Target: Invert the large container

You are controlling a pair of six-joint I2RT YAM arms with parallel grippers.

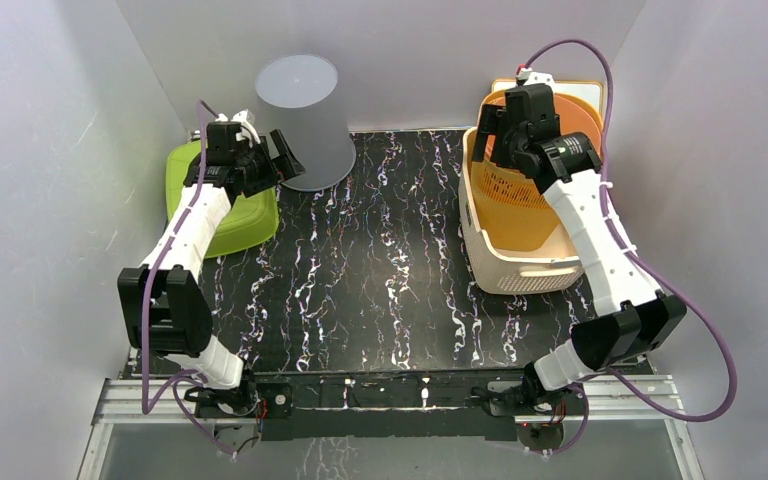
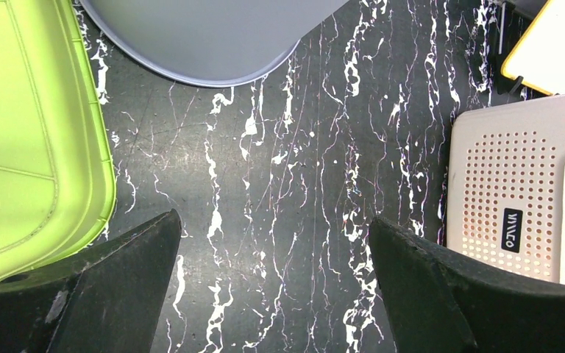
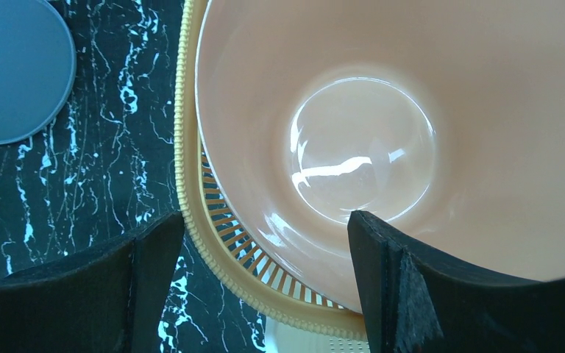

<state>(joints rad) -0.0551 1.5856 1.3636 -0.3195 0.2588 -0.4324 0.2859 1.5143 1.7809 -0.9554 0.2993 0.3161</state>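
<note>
My left gripper (image 2: pixel 274 223) hovering low, jaws apart, empty; my right gripper (image 3: pixel 265 219) straddling orange bowl (image 3: pixel 412 110) rim, jaws apart. Grey container (image 1: pixel 300 120) standing base-up, 11 o'clock.

Plain pale grey walls (image 1: pixel 50 150) close in the left, back and right sides of a black surface (image 1: pixel 380 260) veined with white like marble, all lit softly and evenly without hard shadows, and a silver metal rail (image 1: pixel 125 400) runs along its near edge.

Large grey container (image 1: pixel 300 120) stands upside down, wide rim down, at back left
</note>
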